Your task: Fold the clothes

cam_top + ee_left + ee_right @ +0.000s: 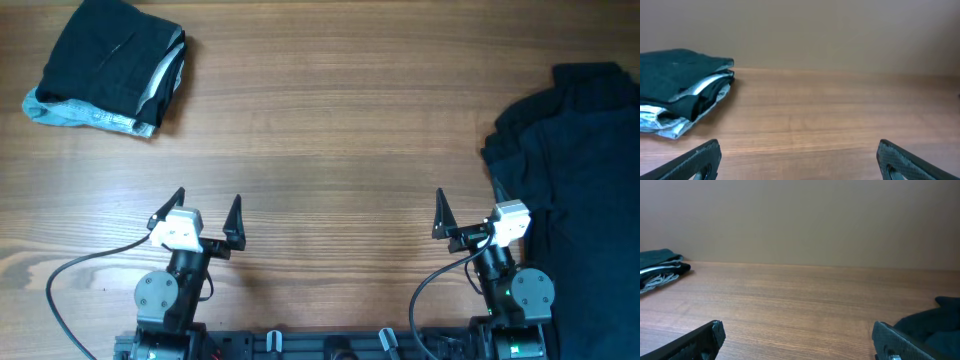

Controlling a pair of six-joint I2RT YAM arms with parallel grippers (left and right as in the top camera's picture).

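A folded stack of dark clothes [110, 70] lies at the far left of the table; it also shows in the left wrist view [682, 90] and in the right wrist view [660, 270]. A loose pile of dark clothes [575, 190] lies crumpled at the right edge, and its near edge shows in the right wrist view [935, 322]. My left gripper [207, 208] [799, 155] is open and empty near the front edge. My right gripper [468, 208] [797, 335] is open and empty, its right finger beside the loose pile.
The wooden table [330, 130] runs between the two piles. The arm bases [165, 295] and cables sit along the front edge.
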